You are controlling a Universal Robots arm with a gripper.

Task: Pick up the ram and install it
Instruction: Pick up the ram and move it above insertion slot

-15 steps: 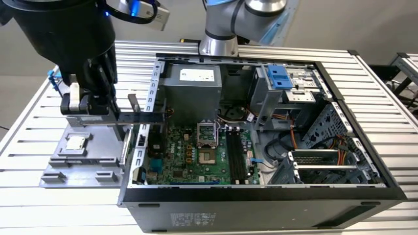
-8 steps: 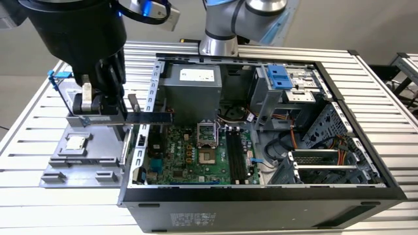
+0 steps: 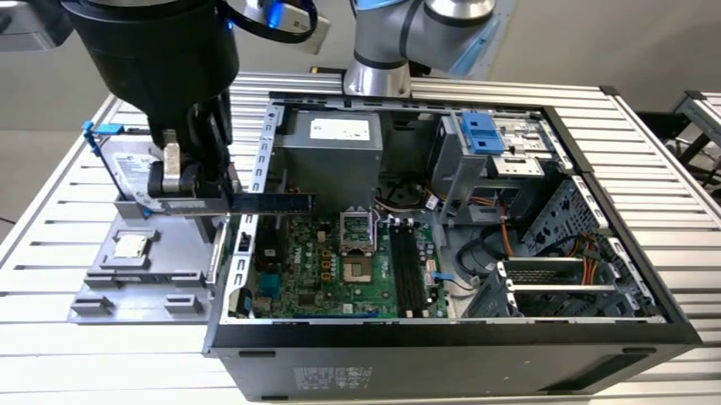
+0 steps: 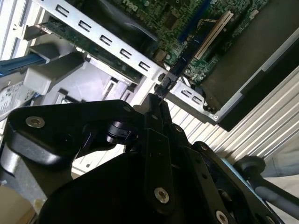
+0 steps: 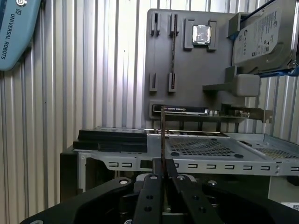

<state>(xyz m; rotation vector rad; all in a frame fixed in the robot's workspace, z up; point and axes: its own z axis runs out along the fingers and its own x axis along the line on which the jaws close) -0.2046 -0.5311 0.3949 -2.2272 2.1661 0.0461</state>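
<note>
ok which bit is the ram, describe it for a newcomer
Find the open computer case on the slatted table. At its wall on the exterior view's left, the gripper holds the ram: a thin blue stick, unlike the black slots.

Overall light: bright, even and diffuse in the exterior view.
Glare: pale table slats point(image 3: 67, 278) nearly washed out at the exterior view's left.
Shadows: inside of the computer case point(image 3: 451, 354) dimmer, soft-edged.
Backlight: in the first wrist view the gripper point(image 5: 162, 164) and the ram point(image 5: 162, 133) read dark against bright slats.

The exterior view looks steeply down into the computer case point(image 3: 451, 363), while both wrist cameras peer closely past my gripper point(image 5: 161, 164) at its slotted rim point(image 5: 210, 166).
</note>
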